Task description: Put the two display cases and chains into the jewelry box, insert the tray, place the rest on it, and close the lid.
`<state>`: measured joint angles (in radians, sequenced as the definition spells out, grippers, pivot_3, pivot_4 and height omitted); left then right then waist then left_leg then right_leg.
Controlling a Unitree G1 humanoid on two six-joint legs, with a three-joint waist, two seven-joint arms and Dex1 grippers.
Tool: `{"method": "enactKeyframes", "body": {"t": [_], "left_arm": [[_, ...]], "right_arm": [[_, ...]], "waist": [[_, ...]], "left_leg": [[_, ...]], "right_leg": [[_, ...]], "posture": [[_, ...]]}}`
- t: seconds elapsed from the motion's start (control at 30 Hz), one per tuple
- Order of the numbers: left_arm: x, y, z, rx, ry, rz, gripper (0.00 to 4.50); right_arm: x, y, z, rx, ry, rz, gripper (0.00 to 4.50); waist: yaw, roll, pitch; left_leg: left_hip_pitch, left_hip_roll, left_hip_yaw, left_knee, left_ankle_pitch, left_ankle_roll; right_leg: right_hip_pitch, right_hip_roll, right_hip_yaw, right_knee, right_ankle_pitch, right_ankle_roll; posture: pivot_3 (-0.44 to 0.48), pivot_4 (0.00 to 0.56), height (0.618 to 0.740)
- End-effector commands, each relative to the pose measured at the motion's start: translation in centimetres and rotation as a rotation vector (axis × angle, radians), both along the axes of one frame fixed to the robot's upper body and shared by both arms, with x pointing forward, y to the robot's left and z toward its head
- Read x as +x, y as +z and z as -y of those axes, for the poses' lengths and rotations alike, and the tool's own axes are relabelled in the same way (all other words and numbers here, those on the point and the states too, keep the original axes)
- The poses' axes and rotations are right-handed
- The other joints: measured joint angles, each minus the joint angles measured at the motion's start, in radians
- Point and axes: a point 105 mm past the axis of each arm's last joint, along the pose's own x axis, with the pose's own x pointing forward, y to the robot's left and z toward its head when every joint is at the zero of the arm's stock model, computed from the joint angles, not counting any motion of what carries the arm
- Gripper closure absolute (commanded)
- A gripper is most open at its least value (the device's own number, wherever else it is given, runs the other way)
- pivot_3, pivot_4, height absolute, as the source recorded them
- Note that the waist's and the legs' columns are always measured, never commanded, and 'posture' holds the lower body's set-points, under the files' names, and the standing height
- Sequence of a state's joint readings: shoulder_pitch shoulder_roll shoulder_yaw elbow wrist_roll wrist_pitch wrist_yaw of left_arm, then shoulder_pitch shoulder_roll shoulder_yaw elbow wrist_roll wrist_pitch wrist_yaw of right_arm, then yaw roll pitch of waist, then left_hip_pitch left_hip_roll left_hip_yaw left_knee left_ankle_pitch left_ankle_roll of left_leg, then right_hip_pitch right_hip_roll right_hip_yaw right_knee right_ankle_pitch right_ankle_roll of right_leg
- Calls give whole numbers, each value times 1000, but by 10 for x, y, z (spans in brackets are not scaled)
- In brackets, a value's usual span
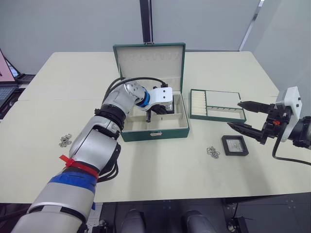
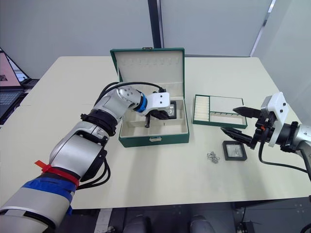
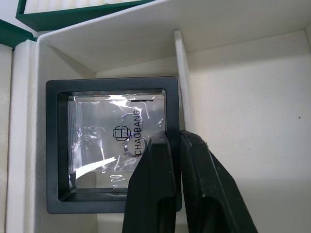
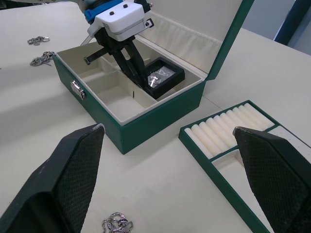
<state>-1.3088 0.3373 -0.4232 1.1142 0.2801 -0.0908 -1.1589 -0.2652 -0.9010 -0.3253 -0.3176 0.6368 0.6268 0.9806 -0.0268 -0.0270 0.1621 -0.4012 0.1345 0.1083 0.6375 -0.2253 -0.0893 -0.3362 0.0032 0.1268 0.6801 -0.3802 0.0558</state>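
You are looking at a plain office or lab room set up for testing. A broad, pale worktop [image 1: 146,179] stands before grey partition walls [image 1: 73,24] split by a dark upright post [image 1: 146,22]. At the robot's far left, an open laptop [image 2: 7,82] sits on a side desk.

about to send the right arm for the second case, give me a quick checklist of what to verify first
1. Lid up, jewelry box open: ok.
2. First display case lying flat in a box compartment: not ok, it is still tilted.
3. Left gripper released from that case: not ok, its fingers are shut on the case frame.
4. Right gripper open: ok.
5. Second display case on the table, uncovered, beside the right gripper: ok.
6. Tray outside the box: ok.
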Motion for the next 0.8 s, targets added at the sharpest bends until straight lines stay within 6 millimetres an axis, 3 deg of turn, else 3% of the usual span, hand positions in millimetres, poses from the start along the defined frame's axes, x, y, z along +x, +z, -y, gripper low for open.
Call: {"method": "enactKeyframes", "body": {"t": [0.03, 0.4, 0.6, 0.7, 0.8], "left_arm": [[3, 19, 5, -31, -8, 40, 3336], [1, 38, 8, -104, -21, 30, 23], [-25, 64, 6, -320, -140, -122, 23], [-55, 71, -18, -393, -227, -191, 23], [-80, 65, -57, -456, -142, -227, 23]], "right_arm": [[-4, 14, -1, -17, 6, 56, 0], [-1, 17, -3, -18, 18, 61, 0], [-1, 17, -1, -12, 23, 53, 0], [-2, 15, 8, -8, 8, 38, 0], [0, 4, 26, 10, -36, 1, 0]], "waist": [[0, 0, 0], [0, 0, 0], [-3, 0, 0], [-11, 2, -1], [-21, 3, -1]], "left_leg": [[0, 0, 0, 0, 0, 0], [0, 0, 0, 0, 0, 0], [0, 0, 0, 0, 0, 0], [0, 0, 0, 0, 0, 0], [1, 2, 0, -1, 0, 0]], "right_leg": [[0, 0, 0, 0, 0, 0], [0, 0, 0, 0, 0, 0], [0, 0, 0, 0, 0, 0], [0, 0, 0, 0, 0, 0], [0, 1, 1, 0, 0, 0]], "posture": [[0, 150, 740], [0, 150, 740], [0, 150, 740], [0, 150, 740], [0, 150, 740]]}}
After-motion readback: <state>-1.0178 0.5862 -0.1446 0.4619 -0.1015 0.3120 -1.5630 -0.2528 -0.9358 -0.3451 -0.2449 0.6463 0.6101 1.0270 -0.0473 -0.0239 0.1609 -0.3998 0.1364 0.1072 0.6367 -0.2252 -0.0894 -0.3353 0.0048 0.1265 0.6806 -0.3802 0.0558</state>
